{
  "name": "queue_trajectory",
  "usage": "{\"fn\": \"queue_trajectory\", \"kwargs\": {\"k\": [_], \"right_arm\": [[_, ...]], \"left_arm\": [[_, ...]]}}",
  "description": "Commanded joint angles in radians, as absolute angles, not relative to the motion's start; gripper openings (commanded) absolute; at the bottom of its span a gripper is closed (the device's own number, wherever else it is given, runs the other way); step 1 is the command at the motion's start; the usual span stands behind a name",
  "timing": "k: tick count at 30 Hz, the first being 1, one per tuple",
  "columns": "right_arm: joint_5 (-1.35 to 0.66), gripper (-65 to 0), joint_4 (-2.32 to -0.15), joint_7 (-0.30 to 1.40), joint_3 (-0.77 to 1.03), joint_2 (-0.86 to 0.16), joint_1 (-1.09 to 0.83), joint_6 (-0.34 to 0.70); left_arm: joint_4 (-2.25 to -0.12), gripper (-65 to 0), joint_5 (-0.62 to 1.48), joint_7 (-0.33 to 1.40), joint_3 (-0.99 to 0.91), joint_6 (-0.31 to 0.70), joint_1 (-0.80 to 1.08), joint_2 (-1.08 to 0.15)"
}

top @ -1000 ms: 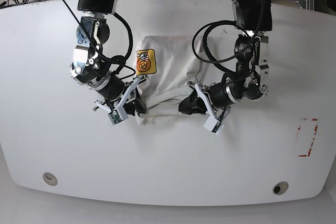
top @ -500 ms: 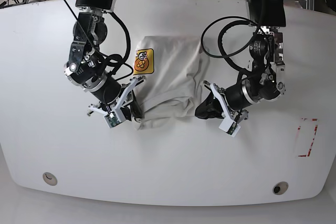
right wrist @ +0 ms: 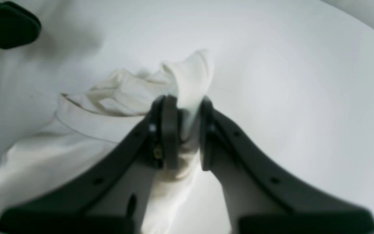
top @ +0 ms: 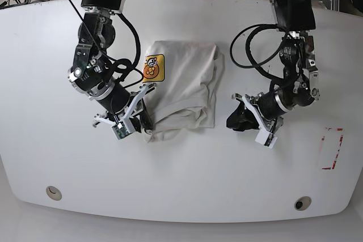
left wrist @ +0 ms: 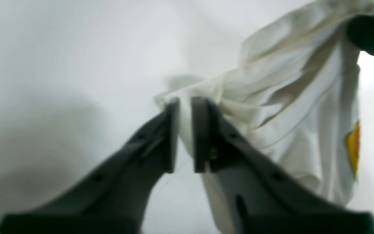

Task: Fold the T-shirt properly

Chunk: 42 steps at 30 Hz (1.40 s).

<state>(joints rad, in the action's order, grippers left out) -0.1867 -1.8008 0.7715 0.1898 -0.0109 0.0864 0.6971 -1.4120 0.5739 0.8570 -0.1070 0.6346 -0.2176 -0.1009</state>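
The white T-shirt (top: 184, 83) lies folded into a rough rectangle mid-table, with its yellow graphic (top: 154, 67) at the top left. My right gripper (top: 146, 124) is shut on the shirt's near-left corner; in the right wrist view a bunched fold of cloth (right wrist: 187, 74) stands up between its fingers (right wrist: 170, 130). My left gripper (top: 233, 122) hovers just right of the shirt's near-right corner, clear of it. In the left wrist view its jaws stand slightly apart, gripper (left wrist: 183, 104) empty, with the shirt (left wrist: 297, 107) behind them.
A red-outlined rectangle (top: 332, 148) is marked on the white table (top: 181, 185) at the right. Two round holes (top: 54, 192) (top: 302, 203) sit near the front edge. Black cables (top: 249, 43) loop off both arms above the shirt.
My left gripper has let go of the shirt's near-right corner and drawn away to the right. The shirt's right edge has settled flat. My right gripper keeps its hold.
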Motion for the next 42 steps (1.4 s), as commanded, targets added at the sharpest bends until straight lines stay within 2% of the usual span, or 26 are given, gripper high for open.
{"fn": "queue_trajectory", "kwargs": {"k": [1,3,7,17,23,33,37,39,42], "right_arm": [[-0.202,-57.1,-1.822,0.746,0.191,-0.013,0.108,0.698],[-0.202,-57.1,-1.822,0.746,0.191,-0.013,0.107,0.698],[-0.202,-57.1,-1.821,0.746,0.191,-0.013,0.107,0.698],[-0.202,-57.1,-1.821,0.746,0.191,-0.013,0.107,0.698],[-0.202,-57.1,-1.821,0.746,0.191,-0.013,0.107,0.698],[-0.202,-57.1,-1.821,0.746,0.191,-0.013,0.107,0.698],[-0.202,-57.1,-1.821,0.746,0.191,-0.013,0.107,0.698],[-0.202,-57.1,-1.821,0.746,0.191,-0.013,0.107,0.698],[-0.202,-57.1,-1.821,0.746,0.191,-0.013,0.107,0.698]], "left_arm": [[-1.392,-37.8,0.605,0.831,-0.104,0.641,-0.265,-0.093],[-1.368,-29.3,0.605,0.829,-0.101,0.639,-0.274,-0.088],[-1.343,-21.8,0.601,0.828,-0.096,0.644,-0.275,-0.053],[-1.247,-21.5,0.599,0.825,-0.021,0.642,-0.308,-0.015],[-1.181,-21.5,0.599,0.746,0.005,0.642,-0.309,0.004],[-1.098,-21.7,0.599,0.711,0.074,0.644,-0.337,0.013],[-1.082,-24.4,0.599,0.676,0.110,0.642,-0.340,0.013],[-1.073,-29.2,0.599,0.659,0.119,0.642,-0.340,0.013],[-1.064,-41.0,0.601,0.648,0.127,0.641,-0.340,0.013]]}}
